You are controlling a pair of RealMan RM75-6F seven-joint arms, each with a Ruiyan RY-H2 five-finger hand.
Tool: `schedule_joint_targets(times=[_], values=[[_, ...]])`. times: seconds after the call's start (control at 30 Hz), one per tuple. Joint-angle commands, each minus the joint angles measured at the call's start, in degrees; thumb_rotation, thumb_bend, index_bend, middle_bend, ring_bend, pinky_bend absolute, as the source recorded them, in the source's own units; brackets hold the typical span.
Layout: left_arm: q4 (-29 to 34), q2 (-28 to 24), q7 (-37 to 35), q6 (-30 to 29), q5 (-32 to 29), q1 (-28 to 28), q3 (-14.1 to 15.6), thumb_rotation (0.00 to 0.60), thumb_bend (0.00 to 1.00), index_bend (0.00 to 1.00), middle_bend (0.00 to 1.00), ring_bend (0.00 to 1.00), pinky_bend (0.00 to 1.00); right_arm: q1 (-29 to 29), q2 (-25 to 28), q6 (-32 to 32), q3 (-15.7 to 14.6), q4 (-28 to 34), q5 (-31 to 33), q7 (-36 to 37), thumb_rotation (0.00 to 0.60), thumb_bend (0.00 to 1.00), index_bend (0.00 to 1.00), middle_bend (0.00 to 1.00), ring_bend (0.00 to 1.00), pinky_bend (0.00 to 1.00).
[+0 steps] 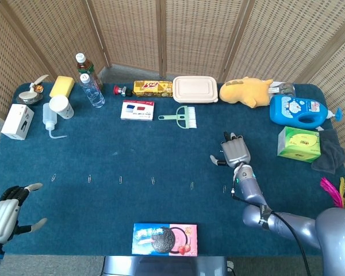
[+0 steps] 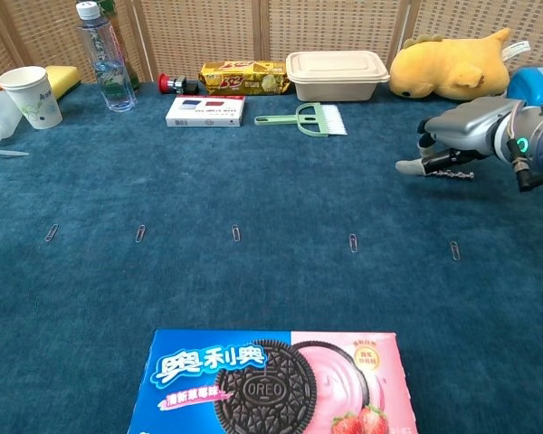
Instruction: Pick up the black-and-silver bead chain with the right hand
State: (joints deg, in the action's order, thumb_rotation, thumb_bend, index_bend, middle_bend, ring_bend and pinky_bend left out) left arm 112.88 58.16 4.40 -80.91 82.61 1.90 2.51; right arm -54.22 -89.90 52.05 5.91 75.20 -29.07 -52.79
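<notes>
My right hand [image 1: 234,152] hovers over the blue cloth at the right of the table, palm down; the chest view shows the same right hand [image 2: 457,131]. The black-and-silver bead chain [image 2: 451,174] is a short dark strand just beneath its curled fingers, not held by them and lying on the cloth. From the head camera only a dark bit of the chain [image 1: 221,163] peeks out by the thumb. My left hand [image 1: 6,214] floats at the near-left corner with fingers spread and nothing in it.
A row of paper clips [image 2: 352,241] crosses the cloth in front of the right hand. An Oreo box [image 2: 267,384] lies at the near edge. A green brush [image 1: 181,117], a lunch box [image 1: 195,89], a yellow plush [image 1: 246,91] and a green tissue box [image 1: 299,144] stand further back.
</notes>
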Motion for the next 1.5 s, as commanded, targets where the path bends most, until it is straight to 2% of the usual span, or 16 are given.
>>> schedule_joint_targets(times=[0.03, 0.33, 0.4, 0.47, 0.5, 0.53, 0.67, 0.73, 0.93, 1.0, 1.07, 1.1, 1.17, 1.27, 1.37, 1.5], values=[[-0.13, 0.17, -0.14, 0.08, 0.07, 0.07, -0.06, 0.585, 0.26, 0.2, 0.25, 0.2, 0.11, 0.03, 1.03, 0.77, 0.01, 1.46, 0.65, -0.05, 0.013, 0.38, 0.36, 0.07, 0.11, 0.28], [0.03, 0.09, -0.18, -0.37, 0.56, -0.1, -0.03, 0.586, 0.26, 0.2, 0.25, 0.2, 0.11, 0.1, 2.5, 1.43, 0.26, 3.8, -0.37, 1.71, 0.012, 0.38, 0.34, 0.07, 0.11, 0.28], [0.09, 0.08, -0.15, -0.51, 0.71, -0.18, 0.01, 0.585, 0.26, 0.2, 0.25, 0.2, 0.11, 0.27, 2.5, 1.62, 0.58, 3.82, -1.55, 2.98, 0.013, 0.38, 0.31, 0.07, 0.11, 0.28], [0.17, 0.02, -0.15, -0.73, 0.95, -0.31, 0.11, 0.587, 0.26, 0.2, 0.25, 0.2, 0.11, 0.87, 2.42, 2.43, 1.86, 4.07, -4.2, 6.37, 0.023, 0.38, 0.22, 0.07, 0.11, 0.28], [0.18, 0.0, -0.17, -0.83, 1.05, -0.37, 0.13, 0.587, 0.26, 0.2, 0.25, 0.2, 0.11, 1.31, 2.27, 3.26, 2.48, 4.03, -6.23, 8.41, 0.04, 0.38, 0.19, 0.07, 0.11, 0.28], [0.17, -0.02, -0.21, -0.95, 1.13, -0.46, 0.18, 0.587, 0.26, 0.2, 0.25, 0.2, 0.11, 2.05, 2.02, 4.39, 3.34, 3.94, -9.18, 11.63, 0.083, 0.38, 0.15, 0.08, 0.13, 0.28], [0.13, -0.07, -0.3, -1.16, 1.23, -0.65, 0.26, 0.589, 0.26, 0.2, 0.25, 0.2, 0.11, 4.39, 1.43, 7.56, 5.17, 2.68, -18.47, 21.76, 0.343, 0.38, 0.04, 0.15, 0.21, 0.32], [0.06, -0.02, -0.36, -1.3, 1.35, -0.71, 0.25, 0.588, 0.26, 0.2, 0.25, 0.2, 0.11, 5.21, 1.48, 8.59, 5.37, 2.06, -21.54, 24.65, 0.37, 0.38, 0.02, 0.15, 0.22, 0.35], [-0.07, 0.11, -0.52, -1.2, 1.53, -0.73, 0.32, 0.584, 0.26, 0.2, 0.25, 0.2, 0.11, 7.09, 1.9, 10.18, 6.55, 1.94, -26.66, 31.87, 0.371, 0.38, 0.01, 0.17, 0.25, 0.4], [-0.11, 0.16, -0.55, -1.25, 1.58, -0.74, 0.31, 0.585, 0.26, 0.2, 0.25, 0.2, 0.11, 7.36, 2.14, 10.08, 6.42, 1.79, -27.63, 32.7, 0.371, 0.37, 0.02, 0.24, 0.35, 0.46], [-0.19, 0.2, -0.58, -1.26, 1.54, -0.77, 0.29, 0.584, 0.26, 0.2, 0.25, 0.2, 0.11, 7.53, 2.49, 9.85, 5.88, 1.41, -29.01, 32.88, 0.369, 0.36, 0.07, 0.41, 0.56, 0.57], [-0.23, 0.21, -0.58, -1.25, 1.51, -0.77, 0.28, 0.585, 0.26, 0.2, 0.25, 0.2, 0.11, 7.59, 2.69, 9.58, 5.48, 1.22, -29.73, 32.78, 0.369, 0.36, 0.09, 0.47, 0.63, 0.6], [-0.27, 0.23, -0.58, -1.2, 1.46, -0.74, 0.25, 0.585, 0.26, 0.2, 0.25, 0.2, 0.11, 7.61, 3.1, 8.71, 4.78, 1.16, -30.57, 32.35, 0.369, 0.35, 0.2, 0.63, 0.78, 0.69], [-0.36, 0.34, -0.6, -1.08, 1.49, -0.68, 0.23, 0.588, 0.26, 0.2, 0.25, 0.2, 0.11, 7.35, 3.67, 6.23, 3.62, 1.12, -30.58, 30.92, 0.372, 0.35, 0.33, 0.75, 0.86, 0.75], [-0.43, 0.35, -0.57, -1.03, 1.43, -0.62, 0.14, 0.585, 0.26, 0.2, 0.25, 0.2, 0.11, 6.78, 3.64, 3.52, 3.3, 0.19, -29.54, 29.54, 0.374, 0.35, 0.39, 0.81, 0.9, 0.76], [-0.42, 0.18, -0.52, -1.51, 1.43, -0.79, 0.0, 0.586, 0.26, 0.2, 0.25, 0.2, 0.11, 6.17, 3.0, 1.62, 3.87, -0.71, -27.69, 28.36, 0.376, 0.35, 0.44, 0.84, 0.91, 0.78]])
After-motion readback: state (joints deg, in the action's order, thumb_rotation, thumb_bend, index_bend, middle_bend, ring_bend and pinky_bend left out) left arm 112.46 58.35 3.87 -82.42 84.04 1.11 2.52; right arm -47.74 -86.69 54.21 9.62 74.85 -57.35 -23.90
